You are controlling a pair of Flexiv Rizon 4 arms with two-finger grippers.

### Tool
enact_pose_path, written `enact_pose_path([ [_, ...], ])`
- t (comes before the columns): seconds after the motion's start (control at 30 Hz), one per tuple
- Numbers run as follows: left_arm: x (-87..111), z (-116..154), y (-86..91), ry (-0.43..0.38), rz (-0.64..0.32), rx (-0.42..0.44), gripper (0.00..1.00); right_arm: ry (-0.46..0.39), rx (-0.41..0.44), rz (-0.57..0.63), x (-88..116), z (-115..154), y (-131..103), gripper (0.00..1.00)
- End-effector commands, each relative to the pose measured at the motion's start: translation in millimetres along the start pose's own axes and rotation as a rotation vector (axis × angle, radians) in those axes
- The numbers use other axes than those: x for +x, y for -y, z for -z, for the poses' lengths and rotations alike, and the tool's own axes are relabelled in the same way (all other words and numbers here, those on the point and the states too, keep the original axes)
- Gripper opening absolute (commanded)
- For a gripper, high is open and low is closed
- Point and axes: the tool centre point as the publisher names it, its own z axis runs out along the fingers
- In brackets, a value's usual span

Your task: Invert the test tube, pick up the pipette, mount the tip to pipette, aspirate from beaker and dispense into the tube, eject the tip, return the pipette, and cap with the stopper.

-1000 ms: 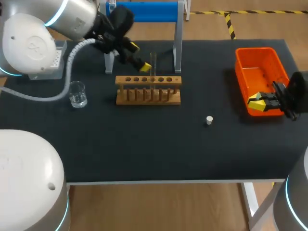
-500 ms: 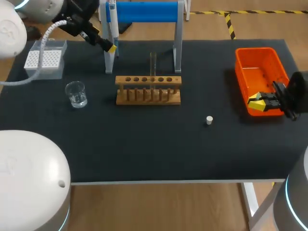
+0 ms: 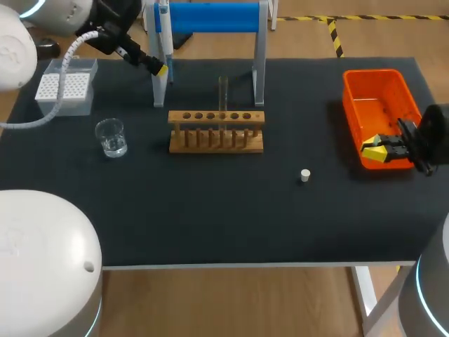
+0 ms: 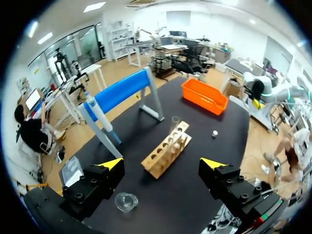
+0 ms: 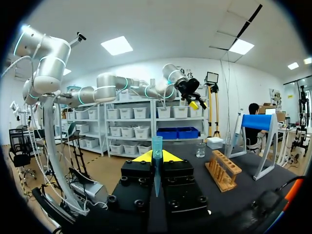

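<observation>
Pipette [image 3: 165, 38] hangs on stand [image 3: 210, 15] at worktop's far edge; left gripper [image 3: 158, 68] just beside it, fingers wide. Likely light, stiff, slick plastic: clamp mid-handle, clear of plunger. Right gripper [image 3: 379, 149] fingers closed at orange bin [image 3: 349, 98].

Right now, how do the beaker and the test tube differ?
The beaker is short and wide; the test tube is tall and thin. The beaker stands alone on the table, to the left of the wooden rack in the head view; the test tube stands in one of the rack's holes. The beaker seems to hold a little clear liquid; I cannot tell the test tube's contents. Both are clear and upright.
</observation>
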Motion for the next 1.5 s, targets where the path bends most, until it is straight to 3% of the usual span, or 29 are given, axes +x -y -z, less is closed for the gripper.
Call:
enact_pose_path([
  [0.03, -8.4, -29.3, 9.3, 0.141, 0.151, -0.004, 1.00, -0.001, 0.001, 0.001, 0.5, 0.8, 0.1, 0.00],
  [0.13, -21.2, -41.6, 13.4, 0.207, 0.222, 0.005, 1.00, -0.001, 0.001, 0.001, 0.5, 0.8, 0.1, 0.00],
  [0.47, -47.5, -68.8, 27.6, 0.298, 0.367, 0.063, 1.00, -0.001, 0.001, 0.001, 0.5, 0.8, 0.1, 0.00],
  [0.93, -61.1, -84.0, 42.7, 0.369, 0.452, 0.279, 1.00, -0.001, 0.001, 0.001, 0.5, 0.8, 0.1, 0.00],
  [1.5, -78.7, -109.7, 59.1, 0.457, 0.487, 0.348, 1.00, -0.001, 0.001, 0.001, 0.5, 0.8, 0.1, 0.00],
])
